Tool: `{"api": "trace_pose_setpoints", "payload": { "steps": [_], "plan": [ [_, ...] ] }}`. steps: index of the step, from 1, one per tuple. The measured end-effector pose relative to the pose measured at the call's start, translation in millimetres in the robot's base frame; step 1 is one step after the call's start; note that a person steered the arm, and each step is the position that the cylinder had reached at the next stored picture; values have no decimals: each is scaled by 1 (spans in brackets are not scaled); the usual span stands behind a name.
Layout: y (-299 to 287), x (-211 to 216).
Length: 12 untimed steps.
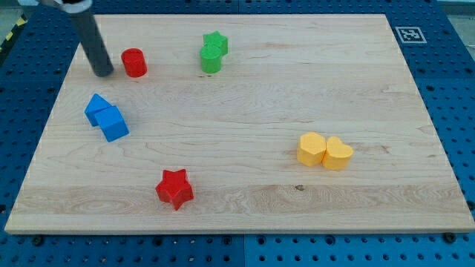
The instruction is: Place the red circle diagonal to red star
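1. Counts: eight blocks on the wooden board point(245, 104), two per colour, four colours; one rod
2. Red, two: red circle point(134, 62) near the view's top left, red star point(174, 188) near the view's bottom, left of centre
3. Green, two: green star point(217, 42) and green cylinder point(211, 59), touching, at the view's top, the star just above and right of the cylinder
4. Blue, two: one blue block point(96, 108), shape unclear, and a blue cube point(113, 123), touching, at the view's left edge of the board
5. Yellow, two: yellow block point(312, 148), hexagonal, and yellow heart point(338, 154), touching, at the view's right, well apart from all others
6. Red circle was a short upright cylinder, flat round top, bright red, standing alone; green pair sat to its right, blue pair below and to its left
7. Red star was five-pointed, lay flat, well apart from the circle, far below it and slightly to the view's right
8. Rod was dark, straight, leaning slightly toward the view's top left, entering from the top left corner; upper end cut off by the frame
9. my tip point(103, 73) rested on the board just left of the red circle, narrow gap visible, not clearly touching
10. End effector was a bare rod with nothing that opens or closes; it held nothing
11. Blue perforated table point(445, 111) surrounded the board; a tag marker point(407, 34) sat at the board's top right corner
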<state>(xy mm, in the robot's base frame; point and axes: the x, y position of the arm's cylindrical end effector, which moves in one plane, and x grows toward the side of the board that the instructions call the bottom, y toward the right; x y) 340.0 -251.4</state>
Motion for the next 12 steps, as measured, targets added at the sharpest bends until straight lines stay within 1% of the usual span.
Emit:
{"api": "trace_pose_setpoints", "payload": {
  "steps": [1,2,3,4,5,6,7,8,9,10,11,12],
  "plan": [
    [-10,-8],
    [18,-36],
    [81,-21],
    [87,2],
    [68,-9],
    [63,-9],
    [88,26],
    [87,27],
    [67,29],
    [68,38],
    [114,56],
    [125,80]
  ]
}}
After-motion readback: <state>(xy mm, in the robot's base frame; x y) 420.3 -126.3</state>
